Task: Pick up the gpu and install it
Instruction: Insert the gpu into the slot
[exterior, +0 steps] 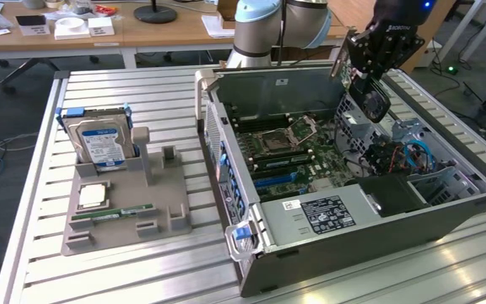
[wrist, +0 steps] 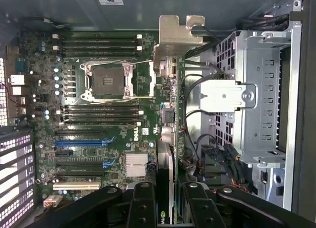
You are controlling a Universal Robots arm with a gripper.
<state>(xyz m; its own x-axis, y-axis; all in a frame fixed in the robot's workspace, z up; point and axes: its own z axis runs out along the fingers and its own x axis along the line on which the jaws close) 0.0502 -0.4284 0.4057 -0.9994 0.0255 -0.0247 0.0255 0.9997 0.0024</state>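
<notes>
My gripper (exterior: 366,71) hangs over the open computer case (exterior: 445,209), near its far side at the exterior view's right. It is shut on the gpu (exterior: 373,98), a thin card held on edge with its black fan face showing. In the wrist view the gpu (wrist: 170,114) runs edge-on out from between my fingers (wrist: 141,206), with its silver bracket (wrist: 175,33) at the far end. The card hovers above the motherboard (wrist: 98,119), beside the CPU socket (wrist: 106,80) and the drive cage (wrist: 256,90), touching neither. Blue and black expansion slots (wrist: 81,143) lie below.
On the slatted table, at the exterior view's left, a grey holder tray (exterior: 171,190) carries a blue-labelled hard drive (exterior: 99,142), a processor chip (exterior: 91,195) and a green memory stick (exterior: 112,213). Cables (exterior: 412,152) crowd the case's right side. A desk stands behind.
</notes>
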